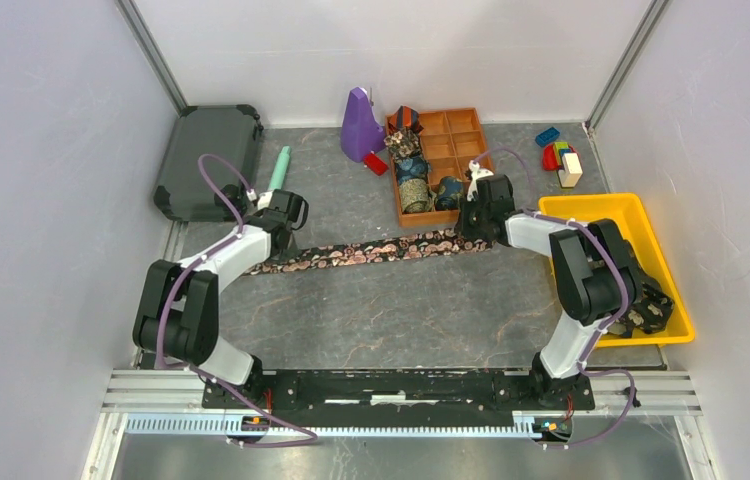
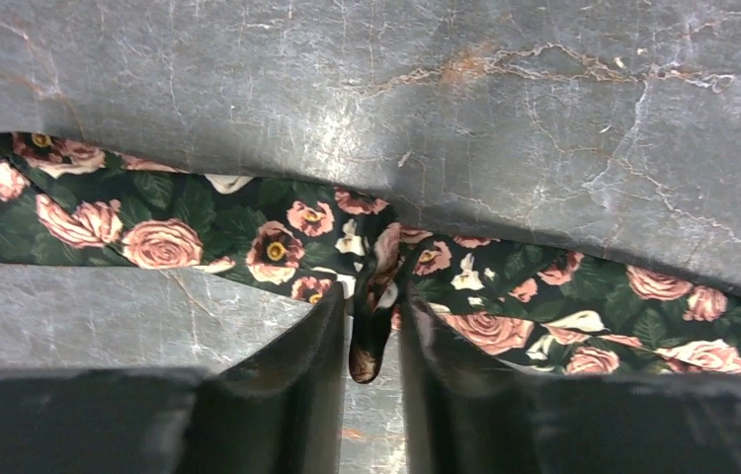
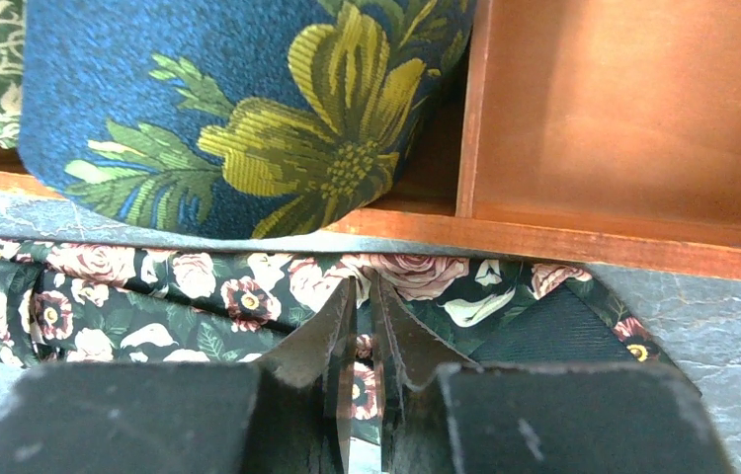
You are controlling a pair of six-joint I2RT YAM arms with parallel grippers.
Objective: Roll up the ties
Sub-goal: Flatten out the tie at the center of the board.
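Note:
A dark tie with pink roses (image 1: 371, 252) lies stretched flat across the table between my two grippers. My left gripper (image 1: 281, 238) is slightly open over the tie's narrow left part; the left wrist view shows a fold of the fabric (image 2: 371, 336) between the fingers, the tie's end (image 2: 11, 202) lying flat to the left. My right gripper (image 1: 473, 225) is shut on the tie's wide right end (image 3: 248, 291), close to the wooden box's front edge. Several rolled ties (image 1: 411, 180) sit in the box's left compartments; a blue one with olive flowers (image 3: 238, 109) fills the right wrist view.
The orange wooden box (image 1: 461, 150) stands behind the tie. A purple object (image 1: 359, 125), a dark case (image 1: 209, 160), a green cylinder (image 1: 279, 168) and toy blocks (image 1: 559, 155) lie at the back. A yellow bin (image 1: 641, 240) stands right.

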